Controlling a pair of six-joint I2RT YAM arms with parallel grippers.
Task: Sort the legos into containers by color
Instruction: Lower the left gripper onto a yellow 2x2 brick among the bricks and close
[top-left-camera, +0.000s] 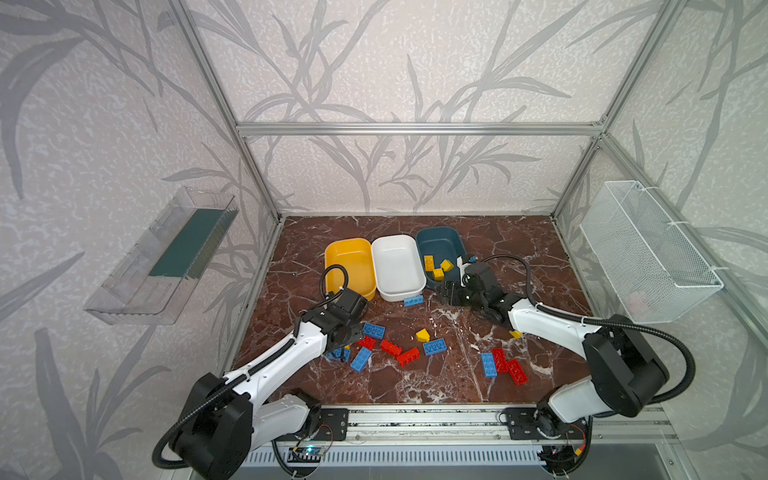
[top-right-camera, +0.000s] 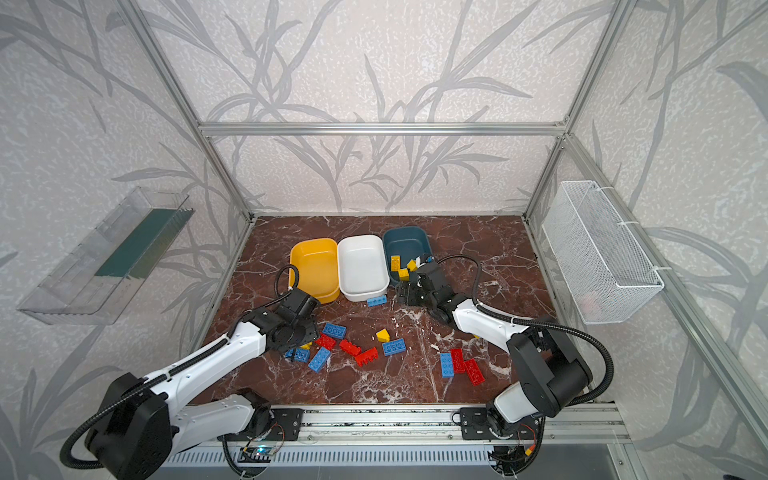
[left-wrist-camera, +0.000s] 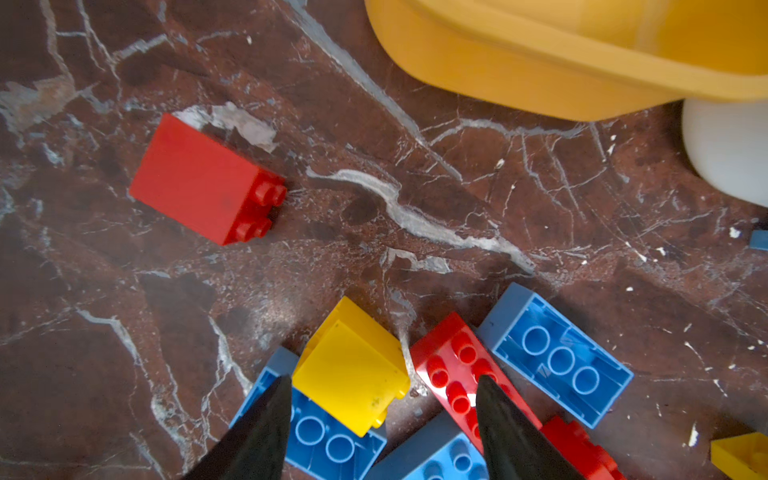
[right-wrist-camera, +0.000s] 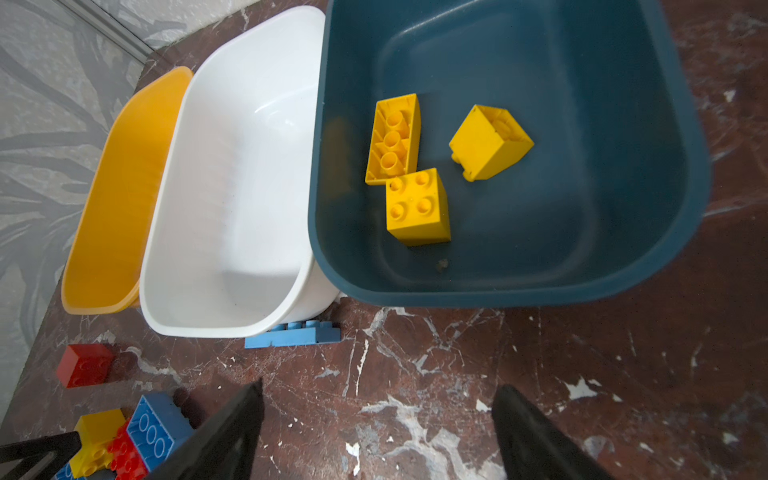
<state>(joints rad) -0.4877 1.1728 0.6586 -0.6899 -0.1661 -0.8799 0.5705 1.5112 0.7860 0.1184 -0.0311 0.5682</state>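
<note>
Three containers stand in a row at the back: a yellow tub (top-left-camera: 349, 266), a white tub (top-left-camera: 397, 266) and a teal tub (top-left-camera: 440, 247). The teal tub holds three yellow legos (right-wrist-camera: 417, 205). Red, blue and yellow legos (top-left-camera: 390, 347) lie scattered on the marble floor. My left gripper (left-wrist-camera: 382, 380) is open low over a pile, its fingers either side of a yellow lego (left-wrist-camera: 353, 365) that rests on a blue one (left-wrist-camera: 324, 436). One finger overlaps a red lego (left-wrist-camera: 453, 365). My right gripper (right-wrist-camera: 376, 395) hangs open over bare floor in front of the teal tub.
A blue lego (top-left-camera: 413, 300) lies against the white tub's front wall. A red lego (left-wrist-camera: 199, 178) lies alone near the yellow tub. A blue and two red legos (top-left-camera: 503, 365) sit front right. A wire basket (top-left-camera: 648, 253) and a clear tray (top-left-camera: 162, 257) hang on the side walls.
</note>
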